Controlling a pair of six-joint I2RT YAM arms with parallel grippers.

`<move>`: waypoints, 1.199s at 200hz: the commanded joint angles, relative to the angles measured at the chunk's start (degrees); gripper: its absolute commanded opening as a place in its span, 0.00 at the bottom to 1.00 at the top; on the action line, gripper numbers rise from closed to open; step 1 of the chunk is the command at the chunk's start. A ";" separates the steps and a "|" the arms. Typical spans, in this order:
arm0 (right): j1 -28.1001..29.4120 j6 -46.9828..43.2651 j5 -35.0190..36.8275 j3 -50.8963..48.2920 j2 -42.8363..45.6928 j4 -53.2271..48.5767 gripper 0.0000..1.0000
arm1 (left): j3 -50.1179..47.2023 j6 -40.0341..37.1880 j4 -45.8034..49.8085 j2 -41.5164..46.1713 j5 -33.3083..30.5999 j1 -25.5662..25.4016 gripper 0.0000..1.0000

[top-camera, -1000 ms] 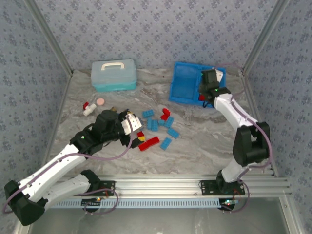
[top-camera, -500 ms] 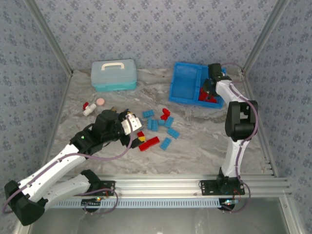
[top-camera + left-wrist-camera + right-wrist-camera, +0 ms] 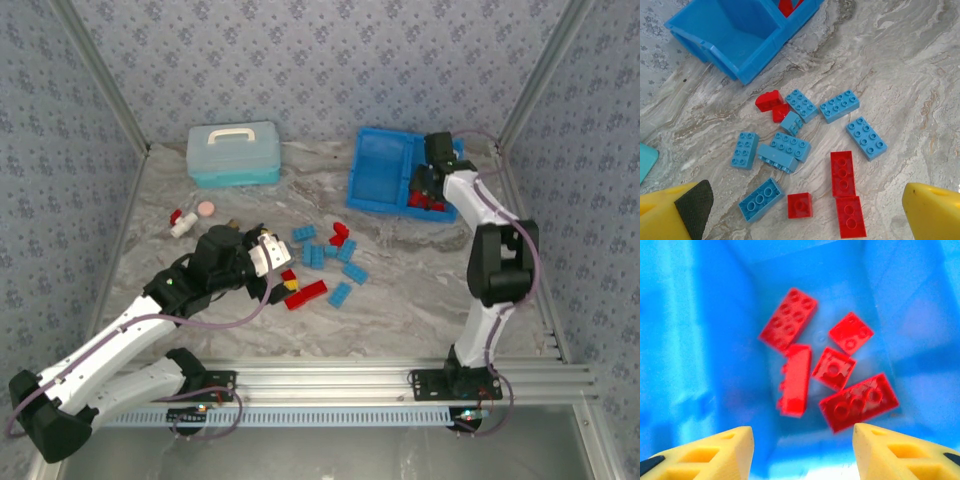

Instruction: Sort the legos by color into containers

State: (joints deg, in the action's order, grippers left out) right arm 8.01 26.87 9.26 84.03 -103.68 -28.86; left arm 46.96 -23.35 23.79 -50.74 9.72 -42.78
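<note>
Loose legos lie mid-table: light blue ones (image 3: 318, 255) and red ones (image 3: 305, 295). In the left wrist view, light blue bricks (image 3: 789, 144) and red bricks (image 3: 842, 172) lie scattered on the marble. My left gripper (image 3: 280, 270) hovers at the pile's left edge, open (image 3: 810, 220), above a small red brick (image 3: 800, 205). The blue tray (image 3: 368, 170) sits far right. My right gripper (image 3: 425, 185) hangs over its right compartment, open (image 3: 802, 450), with nothing between its fingers. Several red bricks (image 3: 790, 325) lie on that compartment's floor (image 3: 690, 340). The left compartment (image 3: 735, 35) looks bare.
A pale turquoise case (image 3: 233, 153) with a white handle stands at the back left. A red-and-white capped item (image 3: 180, 222) and a pink disc (image 3: 205, 209) lie left of the pile. Metal posts and patterned walls close in the table on the left, right and far sides.
My right arm's elbow has swung up and back toward the tray while its gripper stayed over the right compartment and its jaws parted. The left arm has not moved.
</note>
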 commanded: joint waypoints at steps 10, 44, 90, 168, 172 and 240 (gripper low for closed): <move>9.46 -6.16 -1.34 -9.60 11.96 7.27 0.60 | 0.33 0.06 -0.78 0.91 0.26 -0.37 0.99; 18.80 -17.43 -6.36 -9.76 9.30 3.93 0.61 | 0.38 0.05 -0.85 0.60 0.48 -0.35 0.99; 23.99 -23.58 -5.21 0.37 -4.23 -2.70 0.60 | 0.41 -0.02 -0.59 0.38 0.39 -0.33 0.99; 23.53 -23.71 -7.61 12.83 -19.93 -6.56 0.50 | 0.28 -0.46 -0.41 0.72 -0.18 -0.33 0.99; 23.54 -23.56 -7.76 12.95 -20.18 -6.78 0.49 | 0.32 -0.44 -0.46 0.73 -0.22 -0.34 0.99; 23.33 -21.60 -9.00 10.29 -21.69 -6.29 0.37 | 0.50 -0.46 -0.26 0.64 -0.30 -0.33 0.99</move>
State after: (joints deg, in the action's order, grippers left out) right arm 31.75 4.21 0.60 94.94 -124.77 -33.34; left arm 46.96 -23.38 23.79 -50.68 9.58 -42.78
